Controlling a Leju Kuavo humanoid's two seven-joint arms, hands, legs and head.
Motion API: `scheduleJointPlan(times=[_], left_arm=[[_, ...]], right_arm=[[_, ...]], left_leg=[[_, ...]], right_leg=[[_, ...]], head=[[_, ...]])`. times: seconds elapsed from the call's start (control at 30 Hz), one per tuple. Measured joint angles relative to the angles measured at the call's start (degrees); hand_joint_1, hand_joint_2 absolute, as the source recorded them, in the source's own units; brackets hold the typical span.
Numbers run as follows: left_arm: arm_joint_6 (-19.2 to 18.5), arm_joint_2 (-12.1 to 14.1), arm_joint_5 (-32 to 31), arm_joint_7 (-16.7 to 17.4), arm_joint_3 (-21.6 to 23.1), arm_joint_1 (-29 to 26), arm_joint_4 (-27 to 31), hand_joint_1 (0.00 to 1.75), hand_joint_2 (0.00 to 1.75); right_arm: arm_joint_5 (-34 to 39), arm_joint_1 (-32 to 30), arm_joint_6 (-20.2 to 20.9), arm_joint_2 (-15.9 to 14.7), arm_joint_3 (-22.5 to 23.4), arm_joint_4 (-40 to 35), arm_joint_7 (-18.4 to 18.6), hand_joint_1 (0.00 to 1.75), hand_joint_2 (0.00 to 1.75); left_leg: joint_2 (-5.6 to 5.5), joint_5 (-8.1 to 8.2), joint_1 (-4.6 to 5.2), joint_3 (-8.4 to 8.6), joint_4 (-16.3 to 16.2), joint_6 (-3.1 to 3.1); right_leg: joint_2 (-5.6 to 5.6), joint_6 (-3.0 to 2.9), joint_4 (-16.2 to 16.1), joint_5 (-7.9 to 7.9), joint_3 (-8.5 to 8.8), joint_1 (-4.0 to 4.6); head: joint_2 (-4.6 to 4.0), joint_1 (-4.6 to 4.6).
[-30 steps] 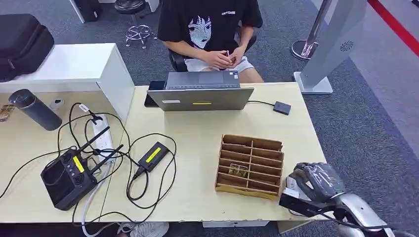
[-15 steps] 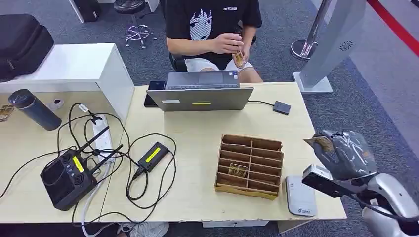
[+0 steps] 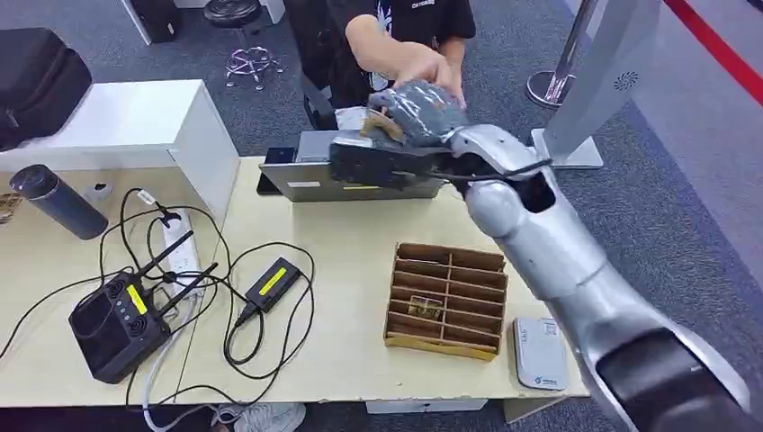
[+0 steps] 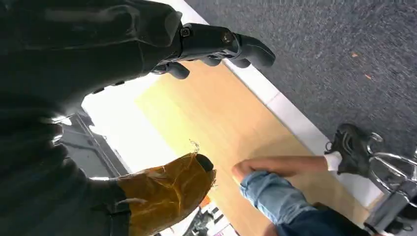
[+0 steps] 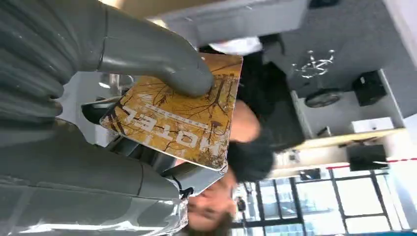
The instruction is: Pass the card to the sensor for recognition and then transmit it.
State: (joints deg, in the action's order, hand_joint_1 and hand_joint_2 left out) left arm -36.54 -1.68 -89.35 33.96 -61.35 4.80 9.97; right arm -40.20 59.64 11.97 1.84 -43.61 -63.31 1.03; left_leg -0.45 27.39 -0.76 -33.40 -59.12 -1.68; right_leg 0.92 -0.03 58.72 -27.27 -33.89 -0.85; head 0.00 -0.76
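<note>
Right now, what you have in front of you:

Right hand: your right hand (image 3: pixel 416 106) is raised over the far edge of the surface (image 3: pixel 360 252), above the open laptop (image 3: pixel 355 175). Its fingers are closed on the card (image 5: pixel 182 110), with the thick grey thumb (image 5: pixel 162 61) pressed flat on the printed face.

Card: you can read it best in the right wrist view, a yellow-brown card with a bare-branch pattern and the word HOTEL. In the head view only a corner of it shows at the front of the hand.

Person: a person's hand (image 3: pixel 423 65) reaches in just behind your right hand, very near the card; you cannot tell whether it touches.

Sensor: the flat grey sensor (image 3: pixel 538 353) lies on the near right corner of the surface, just beside the wooden slotted box (image 3: pixel 447 301), well apart from the card.

Slotted box: one more card (image 3: pixel 425 308) sits in one of its compartments.

Left hand: your left hand (image 4: pixel 216 46) holds nothing, its dark fingers apart and lightly curled, hanging near the edge of the surface.

Left side of the surface: a black controller (image 3: pixel 115 322) with antennas, looped cables, a small black adapter (image 3: pixel 273 283) and a dark bottle (image 3: pixel 56 200).
</note>
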Motion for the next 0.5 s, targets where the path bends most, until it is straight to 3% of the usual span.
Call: scheduleJointPlan(times=[0.13, 0.27, 0.3, 0.43, 0.47, 0.5], left_arm=[[0.09, 0.33, 0.0, -0.54, 1.79, -0.36, 0.0, 0.0, 1.75], [0.11, 0.59, 0.0, -1.2, 2.86, -0.64, 0.0, 0.0, 1.75], [0.11, 0.63, 0.0, -1.37, 3.14, -0.66, 0.0, 0.0, 1.75], [0.24, 0.72, 0.0, -1.97, 4.06, -0.91, 0.0, 0.0, 1.75], [0.24, 0.74, 0.0, -2.05, 4.22, -0.99, 0.0, 0.0, 1.75], [0.24, 0.76, 0.0, -2.14, 4.52, -1.03, 0.0, 0.0, 1.75]], right_arm=[[-0.39, 4.69, -1.94, 5.63, -2.59, 8.02, 1.0, 1.75, 1.75], [-0.55, 6.34, -3.08, 7.88, -3.53, 12.22, 0.96, 1.71, 1.75], [-0.57, 6.6, -3.47, 8.25, -3.69, 12.94, 0.96, 1.43, 1.75], [-1.03, 7.05, -4.7, 8.67, -4.12, 14.85, 1.0, 1.48, 1.75], [-1.09, 7.06, -4.81, 8.67, -4.21, 15.22, 1.0, 1.4, 1.75], [-1.31, 7.06, -4.89, 8.67, -4.34, 15.53, 1.04, 0.54, 1.75]], left_leg=[[-0.27, 0.01, -0.03, -0.16, 0.01, -0.02], [-0.24, 0.02, 0.0, -0.2, 0.0, -0.02], [-0.24, 0.02, 0.02, -0.2, 0.0, -0.02], [-0.25, 0.02, 0.02, -0.21, -0.03, -0.01], [-0.25, 0.02, 0.02, -0.21, -0.04, -0.01], [-0.25, 0.02, 0.02, -0.21, -0.04, -0.01]], right_leg=[[-0.33, -0.1, -0.01, -0.08, 0.0, 0.08], [-0.32, -0.1, -0.1, -0.06, 0.0, 0.07], [-0.32, -0.09, -0.11, -0.06, 0.01, 0.07], [-0.33, -0.05, -0.13, -0.01, 0.01, 0.06], [-0.33, -0.06, -0.13, 0.0, 0.01, 0.05], [-0.33, -0.06, -0.13, 0.0, 0.01, 0.05]], head=[[0.0, 0.0], [0.0, 0.02], [0.0, 0.04], [0.0, 0.02], [0.0, 0.02], [0.0, 0.02]])
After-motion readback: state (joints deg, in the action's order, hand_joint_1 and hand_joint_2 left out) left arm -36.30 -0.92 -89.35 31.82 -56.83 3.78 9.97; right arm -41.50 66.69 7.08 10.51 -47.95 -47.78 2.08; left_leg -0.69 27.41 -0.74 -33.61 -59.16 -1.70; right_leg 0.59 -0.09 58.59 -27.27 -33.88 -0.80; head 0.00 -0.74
